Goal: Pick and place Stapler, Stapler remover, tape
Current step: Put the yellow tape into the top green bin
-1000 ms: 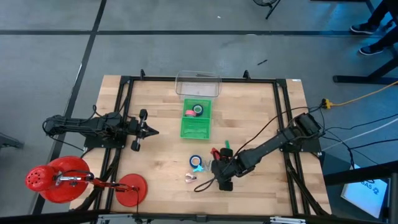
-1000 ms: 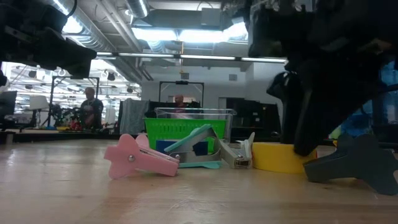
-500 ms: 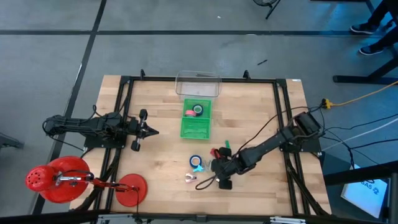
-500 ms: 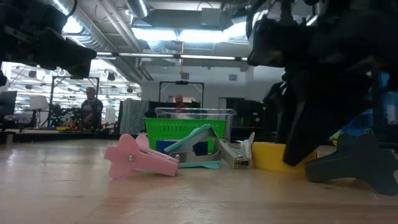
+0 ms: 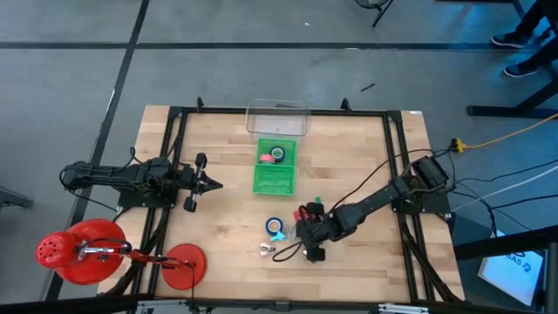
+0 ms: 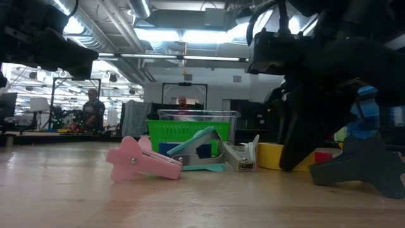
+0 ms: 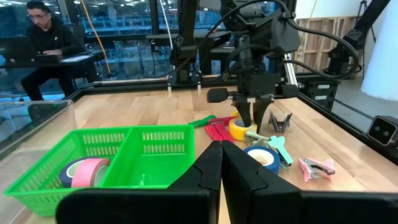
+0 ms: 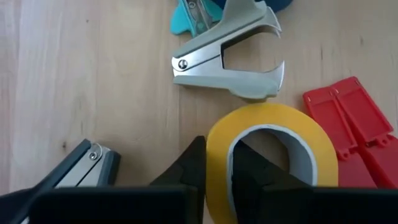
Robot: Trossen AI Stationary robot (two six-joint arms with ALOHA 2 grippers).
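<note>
The right gripper (image 5: 307, 235) has come down a little and has just closed on the yellow tape roll (image 8: 273, 155). Its two dark fingers (image 8: 186, 168) are pinched on the roll's wall, one outside the ring and one in the hole. The roll sits low over the wooden table (image 5: 218, 227), near the middle. Whether it still touches the wood cannot be told.

A grey staple remover (image 8: 230, 53) lies just beside the roll. A red stapler (image 8: 351, 121) lies on its other side. A blue tape roll (image 5: 275, 227) and a pink staple remover (image 6: 142, 161) lie near too.

The roll looks light and stiff, with a smooth side that could slip. Pinching the wall through the hole seems a good hold, because the ring cannot roll away.

The green basket (image 5: 266, 181) already holds a pink tape roll (image 7: 84, 172). The left gripper (image 5: 214, 184) waits well apart, its fingers close together on nothing.
</note>
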